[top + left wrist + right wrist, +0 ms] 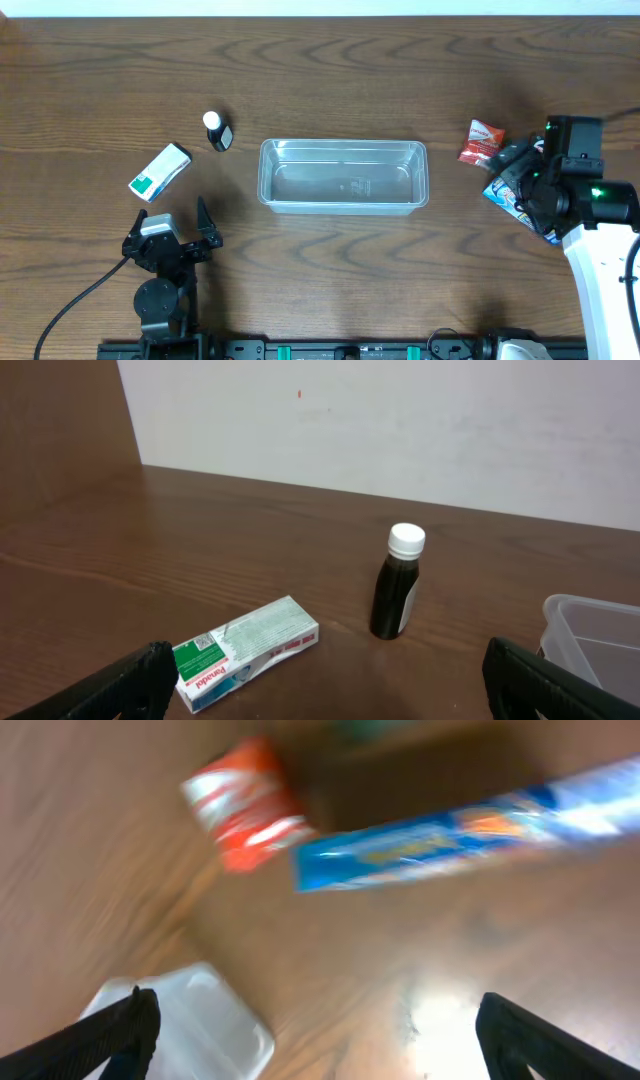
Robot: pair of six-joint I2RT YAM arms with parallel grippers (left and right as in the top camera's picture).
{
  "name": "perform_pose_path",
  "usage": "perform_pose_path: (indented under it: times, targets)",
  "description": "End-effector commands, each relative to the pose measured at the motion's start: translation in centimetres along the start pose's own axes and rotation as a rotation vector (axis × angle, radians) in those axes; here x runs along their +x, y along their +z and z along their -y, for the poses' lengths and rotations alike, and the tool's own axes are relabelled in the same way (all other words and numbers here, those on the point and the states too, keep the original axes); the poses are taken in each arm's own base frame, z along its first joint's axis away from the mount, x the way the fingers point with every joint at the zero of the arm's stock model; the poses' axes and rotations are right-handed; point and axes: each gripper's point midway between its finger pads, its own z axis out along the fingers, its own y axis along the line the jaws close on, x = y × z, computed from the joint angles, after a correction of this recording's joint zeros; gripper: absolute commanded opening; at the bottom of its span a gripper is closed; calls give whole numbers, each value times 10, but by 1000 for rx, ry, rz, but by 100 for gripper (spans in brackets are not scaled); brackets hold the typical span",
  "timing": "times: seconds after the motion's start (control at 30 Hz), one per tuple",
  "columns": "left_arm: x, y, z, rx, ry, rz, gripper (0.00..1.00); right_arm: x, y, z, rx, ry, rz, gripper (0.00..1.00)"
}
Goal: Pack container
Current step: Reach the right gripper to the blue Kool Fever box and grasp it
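Left of the container [342,144], our left gripper [170,230] sits with fingers spread wide. The container is a clear, empty rectangular tub with rounded corners. We judge it light, thin-walled and slippery, best pinched at the rim. Right of it, our right gripper [320,1035] gapes near a blue packet [450,832].

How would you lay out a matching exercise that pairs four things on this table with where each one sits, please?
Things:
1. container
2. dark bottle
3. green-and-white box
4. red packet

Places:
A. right of the tub, towards the table's right end
B. middle of the table
C. furthest left, lying flat
D. upright, just off the tub's far-left corner

Pairs: 1-B, 2-D, 3-C, 4-A
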Motion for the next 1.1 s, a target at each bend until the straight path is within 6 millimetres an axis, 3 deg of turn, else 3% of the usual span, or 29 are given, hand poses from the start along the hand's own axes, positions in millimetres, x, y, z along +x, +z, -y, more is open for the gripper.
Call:
perform_pose_path:
  times: [0.0, 0.3, 0.53, 0.9, 1.07]
  targets:
    - [18, 1, -5, -24, 22, -51, 98, -27, -5, 28, 118, 387, 176, 99]
    - [18, 1, -5, -24, 22, -51, 98, -33, 14, 44, 214, 535, 256, 99]
    - [18, 1, -5, -24, 22, -51, 98, -37, 39, 44, 252, 551, 257, 99]
    - [18, 1, -5, -24, 22, -51, 98, -36, 71, 58, 361, 555, 225, 99]
    - [18, 1, -5, -24, 22, -51, 98, -30, 84, 62, 404, 538, 201, 92]
